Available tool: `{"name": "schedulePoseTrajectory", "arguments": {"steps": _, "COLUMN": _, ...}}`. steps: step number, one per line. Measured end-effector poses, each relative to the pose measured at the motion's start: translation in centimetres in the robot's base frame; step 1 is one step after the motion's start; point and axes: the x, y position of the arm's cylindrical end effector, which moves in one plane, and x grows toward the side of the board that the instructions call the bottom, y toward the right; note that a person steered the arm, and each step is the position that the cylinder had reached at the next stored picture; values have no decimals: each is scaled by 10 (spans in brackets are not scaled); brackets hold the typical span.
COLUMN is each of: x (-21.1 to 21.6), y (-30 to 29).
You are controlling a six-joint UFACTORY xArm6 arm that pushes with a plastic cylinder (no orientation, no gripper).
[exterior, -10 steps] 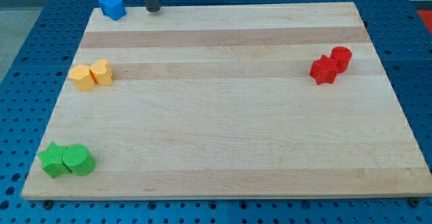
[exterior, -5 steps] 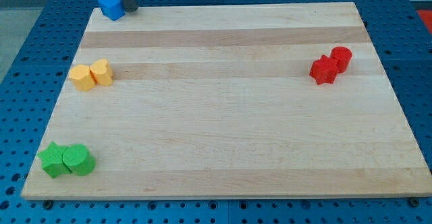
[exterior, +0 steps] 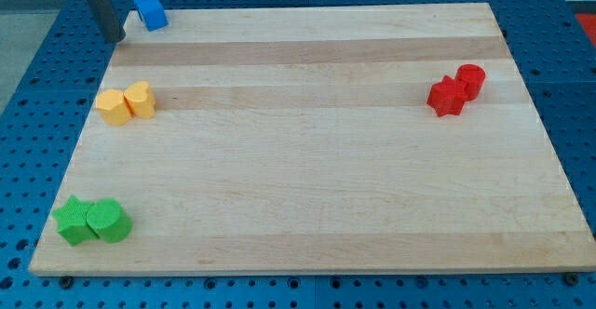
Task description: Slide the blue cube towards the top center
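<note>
Having been swung across from the blue cube's [exterior: 149,9] 3 o'clock side to its 9 o'clock, my tip [exterior: 115,37] (no claw fitted, so no open or closed state applies) is now placed off the bench's [exterior: 307,151] 11 o'clock corner, with the cube barely shifted there, ready for a push toward 3 o'clock.

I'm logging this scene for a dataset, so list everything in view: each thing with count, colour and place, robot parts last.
blue cube: 1, blue, board's top left corner
yellow blocks: 2, yellow, touching, left edge, upper half
green blocks: 2, green, touching, bottom left corner
red blocks: 2, red, touching, right side, upper half
board: 1, pale wood, fills most of the view
perforated base: 1, blue, around the board
my tip: 1, dark rod's end, just off the board's left edge, to the view's left of and below the blue cube, apart from it
</note>
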Motion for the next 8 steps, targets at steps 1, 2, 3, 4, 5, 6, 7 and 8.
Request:
{"name": "schedulePoseTrajectory", "arguments": {"steps": 1, "x": -14, "y": -1}}
{"name": "schedulePoseTrajectory", "arguments": {"steps": 2, "x": -60, "y": 0}}
{"name": "schedulePoseTrajectory", "arguments": {"steps": 3, "x": -65, "y": 2}}
{"name": "schedulePoseTrajectory", "arguments": {"steps": 4, "x": -65, "y": 5}}
{"name": "schedulePoseTrajectory", "arguments": {"steps": 5, "x": -65, "y": 7}}
{"name": "schedulePoseTrajectory", "arguments": {"steps": 6, "x": -65, "y": 8}}
{"name": "schedulePoseTrajectory", "arguments": {"steps": 7, "x": -63, "y": 9}}
{"name": "schedulePoseTrajectory", "arguments": {"steps": 8, "x": -55, "y": 35}}
